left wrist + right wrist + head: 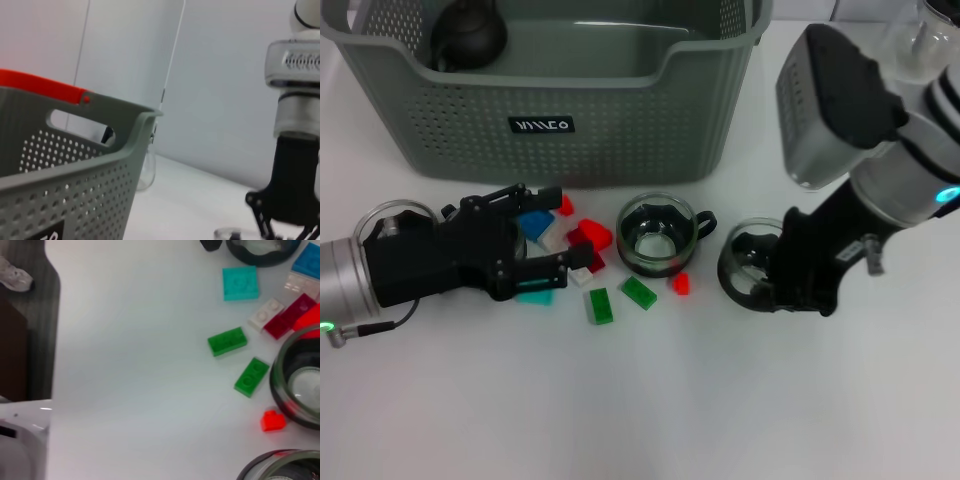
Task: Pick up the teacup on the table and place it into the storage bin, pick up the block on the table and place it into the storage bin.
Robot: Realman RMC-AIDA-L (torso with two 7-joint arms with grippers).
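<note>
The grey-green perforated storage bin [550, 110] stands at the back; its wall also shows in the left part of the left wrist view [75, 170]. A glass teacup with a dark handle [658, 236] stands in front of it, also in the right wrist view [296, 385]. A second glass teacup [740, 262] stands to its right, with my right gripper [768, 272] down at its rim. Loose blocks lie left of the cups: blue [533, 224], red [592, 235], green [599, 305], cyan [533, 296]. My left gripper [565, 226] is open, low over the blue block.
A dark teapot [468, 35] sits inside the bin's back left corner. Another glass cup [392, 215] stands by my left wrist. More blocks show in the right wrist view: two green [227, 341], a small red one [273, 420], cyan [240, 283].
</note>
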